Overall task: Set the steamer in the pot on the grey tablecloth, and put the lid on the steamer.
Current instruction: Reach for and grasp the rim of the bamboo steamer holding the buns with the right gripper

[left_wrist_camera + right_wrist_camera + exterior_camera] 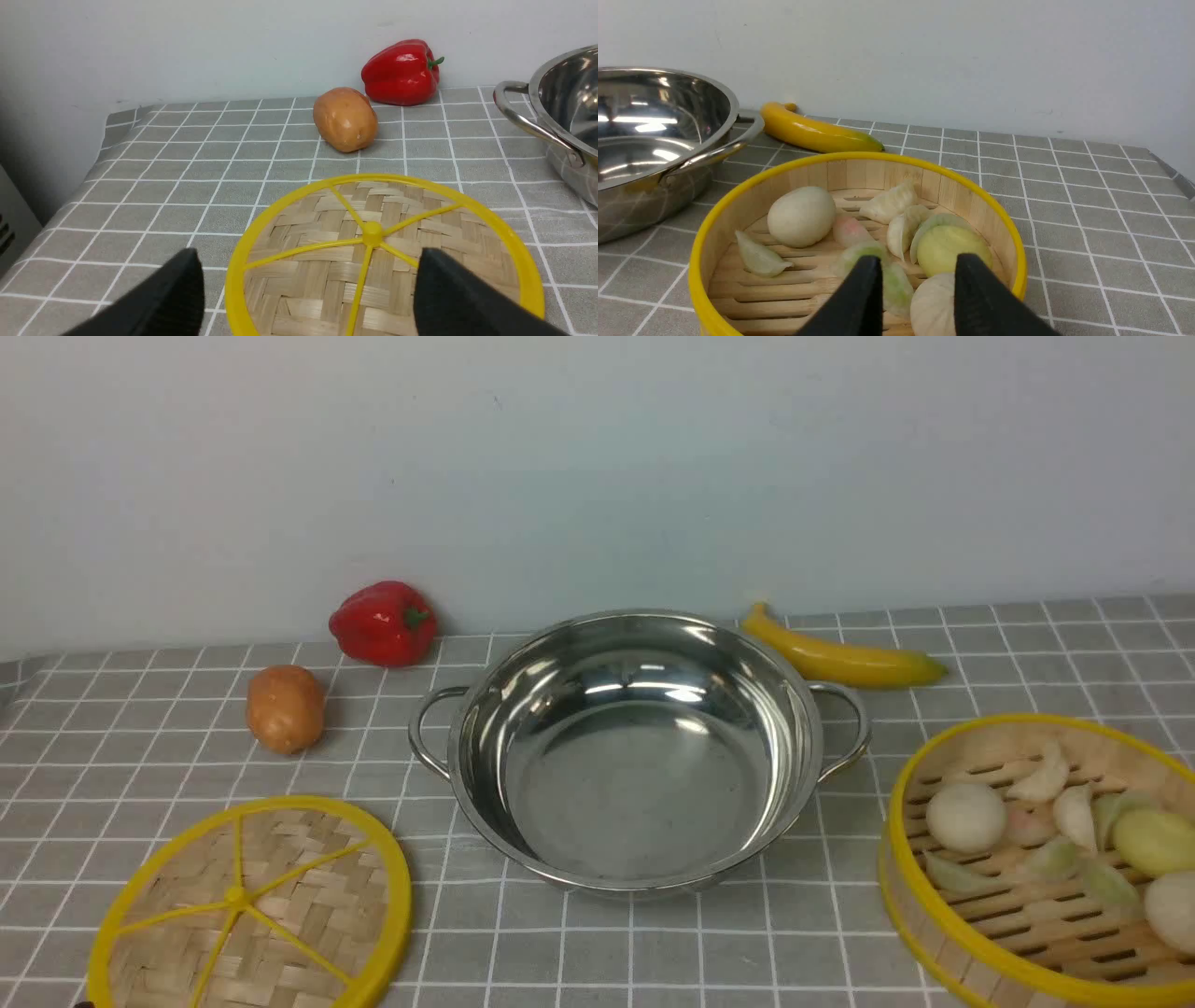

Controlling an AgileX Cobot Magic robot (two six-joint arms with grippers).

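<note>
grey tablecloth (140, 728) with the white grid covered the whole bench up to the pale wall.

the pot (523, 709) sat mid-cloth, upright, both loop handles out to the sides, nothing inside it.

the steamer (980, 747) stood on the cloth to the robot's right of the pot, near it but not touching, partly cut off by the edge of the front view. it was not yet in the pot. on its slatted floor: a round white bun (966, 817), a pale green bun (948, 247), another white bun and several folded dumplings (889, 203).

the lid (280, 896) lay flat on the cloth to the left and nearer the robot than the pot, spokes up, apart from the pot's left handle.

a banana (840, 658) lay behind the pot's right handle, near the wall. a red pepper (383, 621) stood against the wall, behind and left of the pot. a potato (285, 707) lay just in front of the pepper, between it and the lid.

you had the left gripper (308, 261) spread as wide as it goes, black fingers (177, 294) far apart, nothing held. in its wrist view the near part of the lid showed between the fingers; they did not touch it.

you had the right gripper (917, 266) part open, a clear gap between its fingers (864, 289), holding nothing. it hung short of the near side of the steamer, tips not above the food.
</note>
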